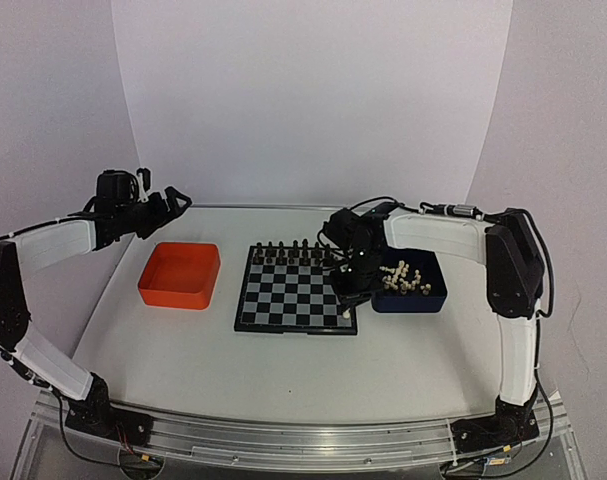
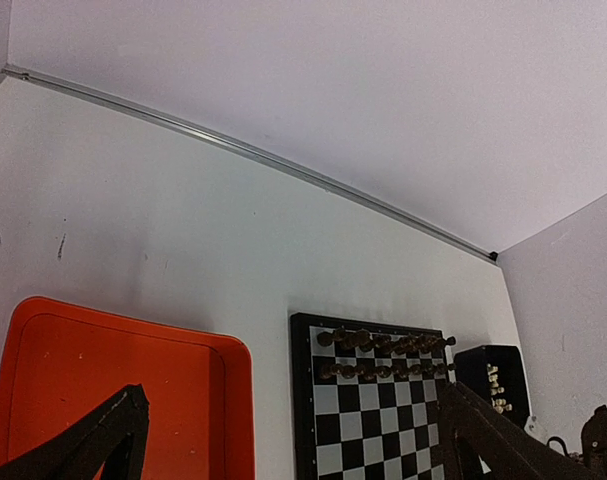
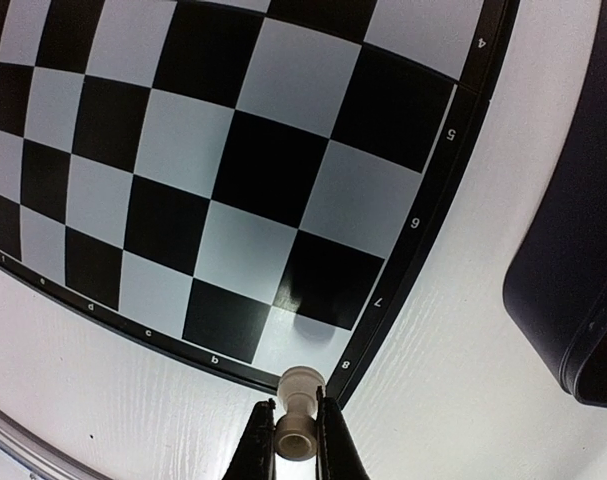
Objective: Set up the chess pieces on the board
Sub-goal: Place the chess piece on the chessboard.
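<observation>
Right wrist view: right end effector (image 3: 295, 430) clamped on one small cream-white chess piece (image 3: 301, 384) at the near right corner of the black-and-pale checked board (image 3: 233, 170). The overhead view shows the other cream pieces (image 1: 403, 274) heaped in the dark blue plastic tray (image 1: 408, 299) just beside the board. Left wrist view: left end effector (image 2: 298, 440) with fingers wide apart, raised near the orange plastic tray (image 2: 113, 350).

Left arm (image 1: 53, 245): raised, reaching well left of the board (image 1: 283, 295).
Left gripper (image 1: 171, 203): jaws spread wide, holding nothing.
Right arm (image 1: 438, 238): bent in over the board's right side.
Right gripper (image 1: 349, 300): pointing down at the board's near right corner, fingers clamped on a cream chess piece (image 3: 296, 428).
</observation>
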You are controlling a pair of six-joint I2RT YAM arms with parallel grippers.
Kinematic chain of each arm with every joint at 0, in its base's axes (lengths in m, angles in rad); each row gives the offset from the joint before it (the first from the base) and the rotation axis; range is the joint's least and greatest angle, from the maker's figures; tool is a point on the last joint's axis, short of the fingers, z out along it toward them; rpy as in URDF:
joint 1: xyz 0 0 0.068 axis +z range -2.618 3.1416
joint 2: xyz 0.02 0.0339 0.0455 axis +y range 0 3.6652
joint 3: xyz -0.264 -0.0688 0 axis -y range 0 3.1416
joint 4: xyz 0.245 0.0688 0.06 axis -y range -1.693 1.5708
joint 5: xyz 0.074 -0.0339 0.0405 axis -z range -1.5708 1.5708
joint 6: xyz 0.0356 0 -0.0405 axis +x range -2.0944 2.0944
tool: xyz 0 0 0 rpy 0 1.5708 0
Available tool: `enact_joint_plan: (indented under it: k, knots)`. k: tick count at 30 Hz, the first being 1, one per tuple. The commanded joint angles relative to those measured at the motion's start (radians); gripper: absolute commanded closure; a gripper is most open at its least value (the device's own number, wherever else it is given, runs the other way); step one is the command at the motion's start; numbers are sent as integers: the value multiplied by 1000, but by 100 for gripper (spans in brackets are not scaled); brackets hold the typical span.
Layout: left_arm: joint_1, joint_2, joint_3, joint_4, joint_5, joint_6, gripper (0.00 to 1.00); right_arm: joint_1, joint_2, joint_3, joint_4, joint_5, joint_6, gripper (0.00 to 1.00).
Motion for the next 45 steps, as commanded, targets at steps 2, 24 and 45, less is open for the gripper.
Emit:
enact_joint_plan:
  k: [2,24,45]
  knots:
    - [-7,-38,-3,14,1,14,0,8,29,-9,33,24,9,100]
    - [-11,-33,10,6,1,16,0,17,44,-41,68,33,6,99]
    - [-10,-68,-11,7,-5,8,0,18,-85,-56,73,19,14,40]
